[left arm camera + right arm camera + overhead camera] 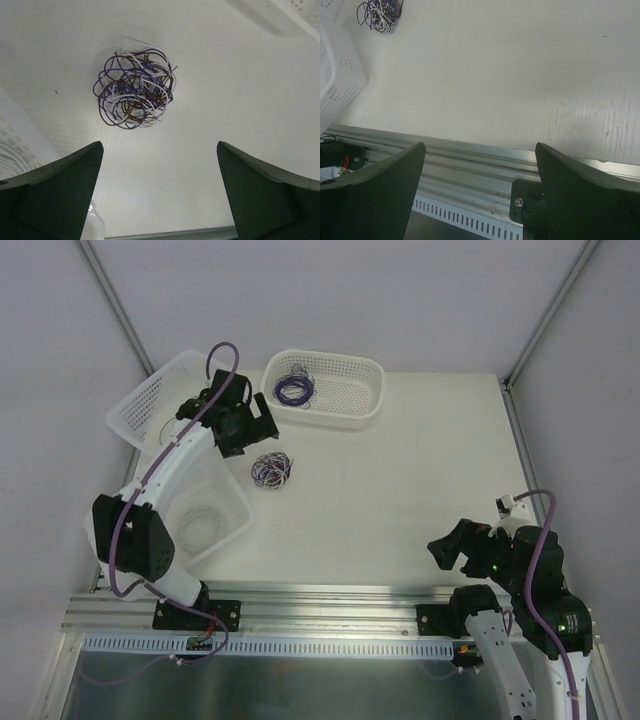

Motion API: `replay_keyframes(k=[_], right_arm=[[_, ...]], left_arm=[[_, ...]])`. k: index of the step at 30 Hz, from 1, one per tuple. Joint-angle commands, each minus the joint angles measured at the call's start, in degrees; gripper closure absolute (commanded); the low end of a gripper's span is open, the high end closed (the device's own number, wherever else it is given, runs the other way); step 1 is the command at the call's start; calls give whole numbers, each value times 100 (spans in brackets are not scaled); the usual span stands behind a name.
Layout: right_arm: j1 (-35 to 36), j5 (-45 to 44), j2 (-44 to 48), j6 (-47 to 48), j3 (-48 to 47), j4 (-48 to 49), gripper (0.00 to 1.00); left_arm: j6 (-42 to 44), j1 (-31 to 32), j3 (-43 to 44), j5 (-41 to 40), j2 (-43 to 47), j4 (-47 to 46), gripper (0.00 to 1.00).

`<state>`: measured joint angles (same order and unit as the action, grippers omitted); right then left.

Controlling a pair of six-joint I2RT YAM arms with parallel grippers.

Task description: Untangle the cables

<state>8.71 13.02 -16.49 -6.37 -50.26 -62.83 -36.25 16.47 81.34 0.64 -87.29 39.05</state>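
Observation:
The cables (271,469) lie as one knotted clump of purple, dark brown and whitish wires on the white table, left of centre. My left gripper (252,437) hovers just behind the clump, open and holding nothing. In the left wrist view the clump (135,90) sits ahead of the wide-apart fingers of that gripper (160,146), without touching them. My right gripper (452,548) stays raised at the near right, open and empty. Its wrist view shows the gripper (480,146) over the front rail, with the clump (379,12) far off at the top left.
A white basket (375,400) at the back holds a neat purple coil (294,388). Another white basket (140,405) stands tilted at the far left. A third white basket (240,510) sits below the left arm with a pale coil inside. An aluminium rail (320,595) runs along the near edge.

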Motion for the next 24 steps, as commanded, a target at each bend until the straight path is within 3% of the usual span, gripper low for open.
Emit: replay_keyframes(k=[1, 5, 13, 17, 18, 20, 21, 24], right_arm=[[-18, -36, 137, -4, 103, 25, 3], [-18, 262, 190, 39, 236, 130, 3], [-27, 272, 330, 206, 315, 148, 3], [-27, 175, 357, 233, 420, 166, 3], [-27, 175, 348, 224, 438, 192, 3], [-18, 219, 313, 207, 526, 297, 3], [-18, 236, 304, 172, 543, 358, 3], [-18, 298, 199, 101, 552, 438, 3]], left_arm=[[4, 146, 556, -873, -788, 77, 1], [109, 286, 1155, -874, -1878, 77, 2], [-5, 629, 1455, -540, -3347, 77, 19], [21, 963, 1297, -460, -3471, 59, 41], [56, 1181, 1279, -469, -3462, 68, 53], [179, 1428, 1235, -521, -3436, 59, 64], [232, 1673, 1235, -530, -3401, 50, 75], [451, 2252, 1235, -583, -3252, 33, 88]])
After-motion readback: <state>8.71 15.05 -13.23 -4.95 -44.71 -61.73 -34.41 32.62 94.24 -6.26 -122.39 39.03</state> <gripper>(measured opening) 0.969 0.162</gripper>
